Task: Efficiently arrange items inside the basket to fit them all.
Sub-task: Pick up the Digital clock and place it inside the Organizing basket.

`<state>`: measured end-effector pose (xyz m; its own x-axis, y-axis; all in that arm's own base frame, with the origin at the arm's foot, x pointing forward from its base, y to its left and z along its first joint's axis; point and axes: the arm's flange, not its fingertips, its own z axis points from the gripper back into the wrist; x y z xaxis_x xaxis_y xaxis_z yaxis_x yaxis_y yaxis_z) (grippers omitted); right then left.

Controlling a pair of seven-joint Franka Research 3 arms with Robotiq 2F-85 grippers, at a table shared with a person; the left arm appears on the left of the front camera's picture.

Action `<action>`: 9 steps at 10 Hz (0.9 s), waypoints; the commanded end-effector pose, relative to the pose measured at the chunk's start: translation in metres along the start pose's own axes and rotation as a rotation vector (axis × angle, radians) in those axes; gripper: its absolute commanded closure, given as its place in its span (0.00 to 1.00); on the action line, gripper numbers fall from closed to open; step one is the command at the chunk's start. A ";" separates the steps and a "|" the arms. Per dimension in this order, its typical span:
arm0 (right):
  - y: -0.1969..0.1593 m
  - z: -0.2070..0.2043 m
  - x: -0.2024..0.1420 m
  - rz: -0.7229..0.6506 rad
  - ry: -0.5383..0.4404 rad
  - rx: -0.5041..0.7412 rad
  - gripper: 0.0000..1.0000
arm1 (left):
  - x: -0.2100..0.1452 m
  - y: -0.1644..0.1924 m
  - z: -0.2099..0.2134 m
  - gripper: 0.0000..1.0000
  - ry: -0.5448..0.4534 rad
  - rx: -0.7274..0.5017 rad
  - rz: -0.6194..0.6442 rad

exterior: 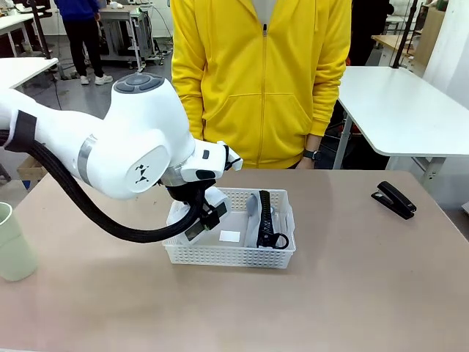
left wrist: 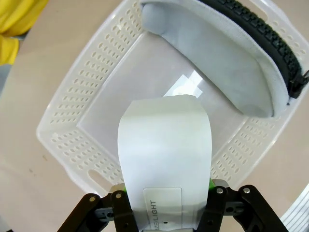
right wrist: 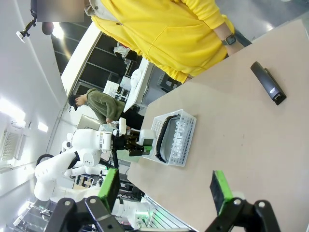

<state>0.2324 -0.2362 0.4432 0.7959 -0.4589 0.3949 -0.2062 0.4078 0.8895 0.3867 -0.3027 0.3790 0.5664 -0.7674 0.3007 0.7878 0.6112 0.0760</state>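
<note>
The white basket (exterior: 227, 257) stands at mid-table in front of a person in a yellow hoodie. A grey zip pouch (exterior: 267, 220) with a black band leans on edge along its right side. My left gripper (exterior: 201, 218) hangs over the basket's left half, shut on a small white box (left wrist: 164, 154). In the left wrist view the box points down at the bare floor of the basket (left wrist: 72, 145), beside the pouch (left wrist: 217, 63). The black stapler (exterior: 393, 199) lies at the table's right. A pale green cup (exterior: 11, 246) stands at the left edge. My right gripper (right wrist: 166, 193) is open, high above the table.
A small white sticker (exterior: 230, 236) lies on the basket floor. The person stands close behind the far edge, hands down. Bare tabletop lies between the basket and the stapler (right wrist: 268, 82), and in front of the basket (right wrist: 176, 137).
</note>
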 end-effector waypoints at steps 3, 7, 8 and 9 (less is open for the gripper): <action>0.000 0.000 0.003 0.027 -0.017 0.019 0.00 | 0.017 0.015 -0.036 0.48 0.008 -0.068 0.011; 0.000 0.000 0.003 0.027 -0.017 0.019 0.00 | 0.024 0.021 -0.059 0.48 0.065 -0.093 0.037; 0.000 0.000 0.003 0.027 -0.017 0.019 0.00 | 0.026 0.021 -0.062 0.48 0.072 -0.094 0.038; 0.000 0.000 0.003 0.027 -0.017 0.019 0.00 | 0.026 0.022 -0.065 0.48 0.081 -0.093 0.039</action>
<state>0.2325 -0.2363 0.4433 0.7958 -0.4589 0.3952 -0.2066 0.4077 0.8894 0.4330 -0.3211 0.3293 0.6077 -0.7573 0.2393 0.7832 0.6214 -0.0225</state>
